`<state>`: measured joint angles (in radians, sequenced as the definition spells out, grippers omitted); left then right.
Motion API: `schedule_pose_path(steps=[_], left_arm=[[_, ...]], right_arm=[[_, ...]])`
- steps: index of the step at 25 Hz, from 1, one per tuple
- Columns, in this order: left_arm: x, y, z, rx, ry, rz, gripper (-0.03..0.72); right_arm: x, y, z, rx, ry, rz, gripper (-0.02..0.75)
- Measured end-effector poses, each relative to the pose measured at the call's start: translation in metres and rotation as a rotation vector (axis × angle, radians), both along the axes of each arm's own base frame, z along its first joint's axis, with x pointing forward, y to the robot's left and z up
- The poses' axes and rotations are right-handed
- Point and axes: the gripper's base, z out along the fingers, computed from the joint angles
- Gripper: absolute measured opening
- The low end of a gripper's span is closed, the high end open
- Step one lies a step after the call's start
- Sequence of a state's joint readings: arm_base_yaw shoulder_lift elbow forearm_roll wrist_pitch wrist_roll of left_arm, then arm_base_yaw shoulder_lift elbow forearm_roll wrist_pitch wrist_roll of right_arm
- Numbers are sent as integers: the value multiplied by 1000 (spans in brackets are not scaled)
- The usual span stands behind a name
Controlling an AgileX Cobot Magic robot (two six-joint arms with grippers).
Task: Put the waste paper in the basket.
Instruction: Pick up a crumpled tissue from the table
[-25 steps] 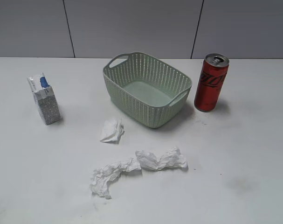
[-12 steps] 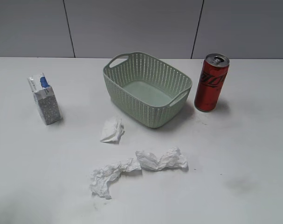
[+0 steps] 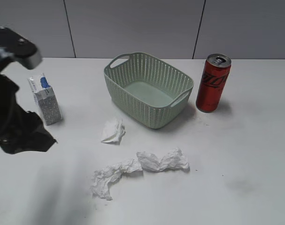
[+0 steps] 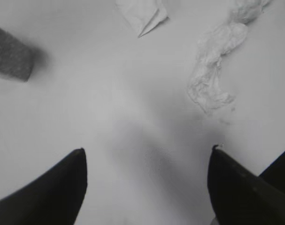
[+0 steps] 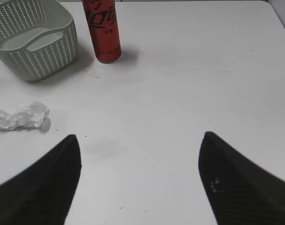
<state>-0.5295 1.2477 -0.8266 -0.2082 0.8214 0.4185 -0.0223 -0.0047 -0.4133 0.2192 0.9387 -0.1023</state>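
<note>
The mint-green basket [image 3: 133,101] stands empty at mid-table; it also shows in the right wrist view [image 5: 43,56]. The small paper wad [image 3: 113,131] lies just in front of it. Two twisted wads [image 3: 109,176] [image 3: 163,160] lie end to end nearer the front. My left arm [image 3: 13,117] hangs over the left of the table. The left gripper [image 4: 147,150] is open and empty above bare table, short of the twisted wad [image 4: 215,70] and the small wad [image 4: 142,14]. The right gripper [image 5: 140,138] is open and empty over bare table, right of a twisted wad [image 5: 20,116].
A red drink can [image 3: 212,84] stands upright right of the basket, also in the right wrist view [image 5: 102,30]. A speckled carton with a blue top [image 3: 46,98] stands at the left, close behind my left arm. A grey wall runs behind the table.
My left arm has come into the exterior view from the left side, beside the carton. The paper, basket and can have not moved.
</note>
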Motion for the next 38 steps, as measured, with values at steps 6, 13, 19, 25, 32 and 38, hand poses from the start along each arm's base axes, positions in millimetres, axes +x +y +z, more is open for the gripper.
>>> schedule_pose_path(steps=[6, 13, 19, 25, 32, 38], left_arm=[[18, -55, -26, 42, 48, -126, 591], [32, -102, -63, 108, 92, -180, 591], [40, -117, -103, 180, 162, -196, 591], [43, -120, -136, 236, 219, -196, 591], [46, -122, -145, 233, 212, -193, 511], [45, -122, -145, 229, 224, -185, 160]], right_arm=[[0, 0, 0, 0, 0, 0, 589], [0, 0, 0, 0, 0, 0, 589], [0, 0, 0, 0, 0, 0, 589], [0, 0, 0, 0, 0, 0, 589], [0, 0, 0, 0, 0, 0, 589], [0, 0, 0, 0, 0, 0, 589]])
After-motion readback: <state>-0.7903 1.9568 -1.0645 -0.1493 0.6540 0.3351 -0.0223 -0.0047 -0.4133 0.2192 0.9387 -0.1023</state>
